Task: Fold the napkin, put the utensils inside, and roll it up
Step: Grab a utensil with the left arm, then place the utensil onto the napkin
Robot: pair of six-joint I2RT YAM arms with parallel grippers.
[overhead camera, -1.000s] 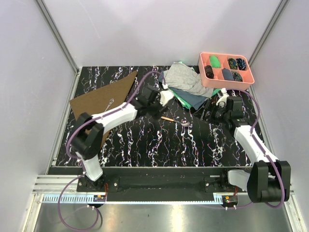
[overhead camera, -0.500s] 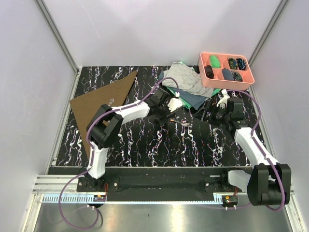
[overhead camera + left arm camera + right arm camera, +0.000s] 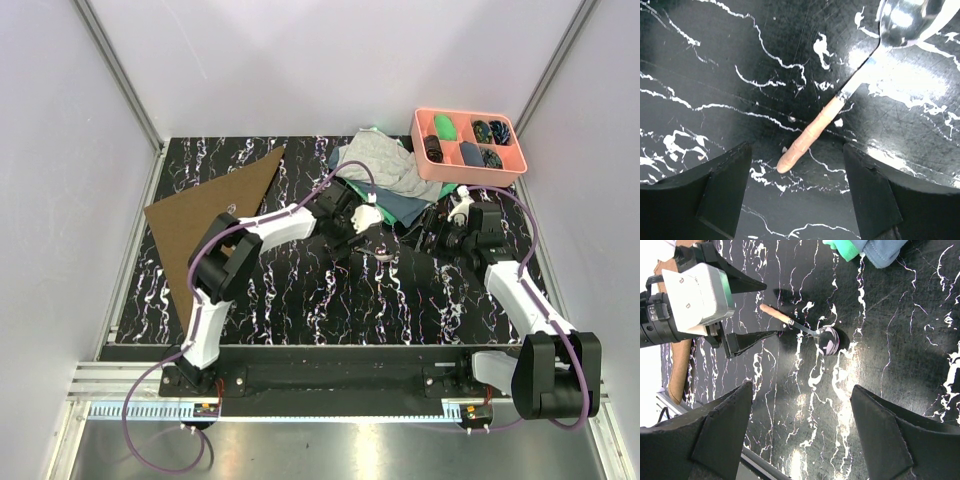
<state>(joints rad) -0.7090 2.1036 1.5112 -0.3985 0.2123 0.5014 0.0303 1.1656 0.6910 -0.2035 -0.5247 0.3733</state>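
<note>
Swinging right, the left gripper [image 3: 796, 155] now hangs spread wide over the spoon [image 3: 815, 125] in the middle of the table [image 3: 300, 300]. Its orange handle slants between the fingers [image 3: 725, 190]; the bowl points right.

A black marbled table [image 3: 300, 300] stands between pale walls [image 3: 330, 60]. Towards its 1 o'clock corner sits a pink tray [image 3: 470, 175] split into compartments. A green object [image 3: 444, 126] lies in the far-left one, and small dark items lie in the others. Just beside the tray, at its 9 o'clock, a grey cloth [image 3: 385, 165] tops a heap. A blue cloth [image 3: 408, 208] and a green cloth [image 3: 842, 249] show from under its 6 o'clock edge.
</note>
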